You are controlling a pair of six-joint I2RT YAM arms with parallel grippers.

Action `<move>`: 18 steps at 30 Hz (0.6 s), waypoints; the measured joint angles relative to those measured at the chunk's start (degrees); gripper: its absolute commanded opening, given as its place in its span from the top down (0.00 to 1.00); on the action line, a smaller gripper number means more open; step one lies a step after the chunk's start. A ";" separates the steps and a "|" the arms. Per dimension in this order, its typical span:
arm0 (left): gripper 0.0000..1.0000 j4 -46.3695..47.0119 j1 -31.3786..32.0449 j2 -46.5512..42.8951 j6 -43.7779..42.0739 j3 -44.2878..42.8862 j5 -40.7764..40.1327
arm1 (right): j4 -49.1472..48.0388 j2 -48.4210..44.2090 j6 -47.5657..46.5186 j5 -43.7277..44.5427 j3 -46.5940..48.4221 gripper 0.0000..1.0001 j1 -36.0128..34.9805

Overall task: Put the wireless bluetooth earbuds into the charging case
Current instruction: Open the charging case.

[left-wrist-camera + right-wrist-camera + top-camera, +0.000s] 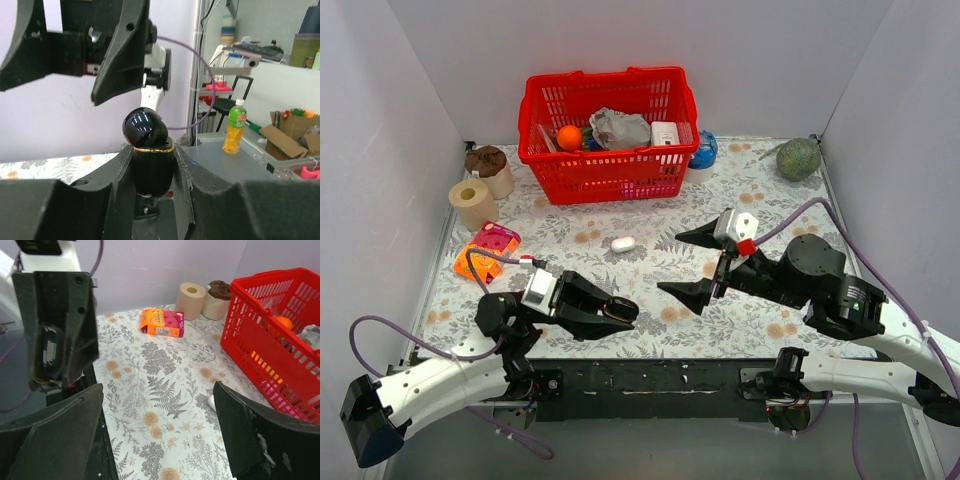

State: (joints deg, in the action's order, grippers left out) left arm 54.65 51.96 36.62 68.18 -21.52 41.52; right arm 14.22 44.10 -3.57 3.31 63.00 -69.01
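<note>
My left gripper (612, 310) is shut on the black glossy charging case (618, 308) and holds it above the table's near edge. In the left wrist view the case (150, 167) stands upright between my fingers (112, 175), its domed lid (144, 127) tilted part open over a gold rim. No earbud shows apart from the case; its inside is hidden. My right gripper (690, 265) is wide open and empty, just right of the case. It hangs above the case in the left wrist view (55, 85). The right wrist view shows the held case (47, 352) at left.
A white pill-shaped case (623, 243) lies mid-table, partly behind my right finger (211, 401). A red basket (610, 160) with several items stands at the back. A paper roll (472, 203), a brown-topped roll (488, 165), an orange-pink box (486, 248) are left; a green ball (798, 158) back right.
</note>
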 measured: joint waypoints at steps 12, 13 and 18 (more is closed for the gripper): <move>1.00 -2.40 0.00 6.73 -5.09 -0.31 2.89 | 2.82 4.76 -3.52 -9.84 3.48 0.02 0.00; 1.00 -2.40 0.00 6.73 -5.42 -0.31 2.89 | 2.86 5.05 -3.85 -10.27 3.74 0.02 0.00; 1.00 -2.84 0.00 6.73 -6.40 -0.31 2.86 | 2.89 6.29 -4.55 -11.63 4.20 0.02 0.00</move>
State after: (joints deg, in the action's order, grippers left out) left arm 51.81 51.96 43.35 61.78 -21.82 44.38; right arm 17.10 50.39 -8.12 -8.32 67.20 -69.01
